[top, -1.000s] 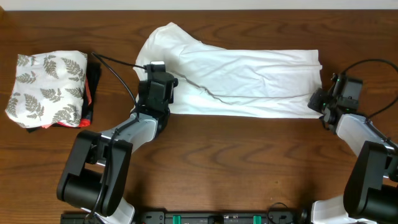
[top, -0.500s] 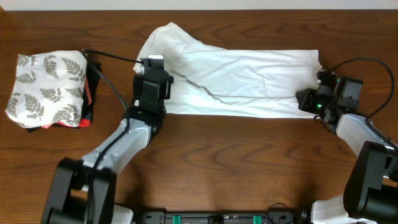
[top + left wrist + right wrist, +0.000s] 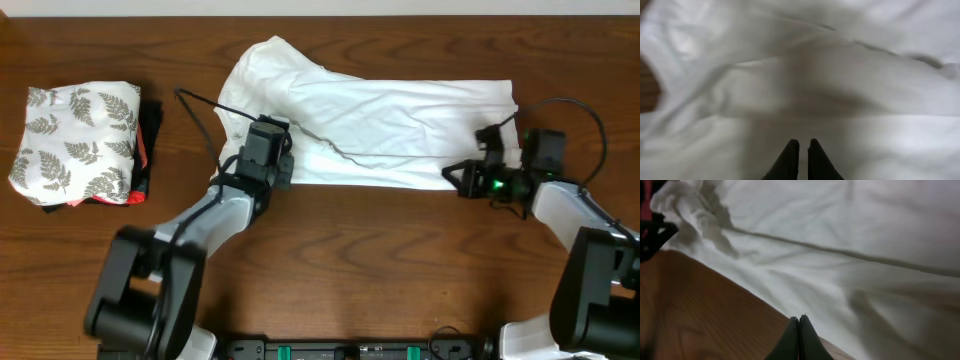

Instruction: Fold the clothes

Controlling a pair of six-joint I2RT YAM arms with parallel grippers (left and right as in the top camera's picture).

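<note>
Both grippers sit at the lower edge of the shirt [image 3: 400, 125] in the overhead view. The left gripper [image 3: 272, 162] is at the left end and the right gripper [image 3: 455, 176] at the right end. The shirt lies as a long band across the upper middle of the table [image 3: 350, 270], bunched into a rounded hump at upper left. It is plain white and creased, with a dark fold line running along it. A fern cloth [image 3: 75, 140] rests far left, well apart. The step in hand looks like taking hold of the near hem at both ends. The next move likely calls for lifting both ends together and carrying them toward the top of the frame, level with each other so the band folds evenly.

From the left wrist, the left gripper [image 3: 801, 147] has its tips nearly together at bottom centre. A sliver of white shows between them, so it appears still to be closing over the shirt [image 3: 840, 65]. The cloth fills the frame, soft and thin, with shallow ridges.

From the right wrist, the right gripper [image 3: 799, 322] has its tips pressed together exactly where the hem meets the table [image 3: 715, 310]. Whether cloth is caught there cannot be told. The shirt [image 3: 865, 230] spreads over the upper right, wrinkled at upper left.
</note>
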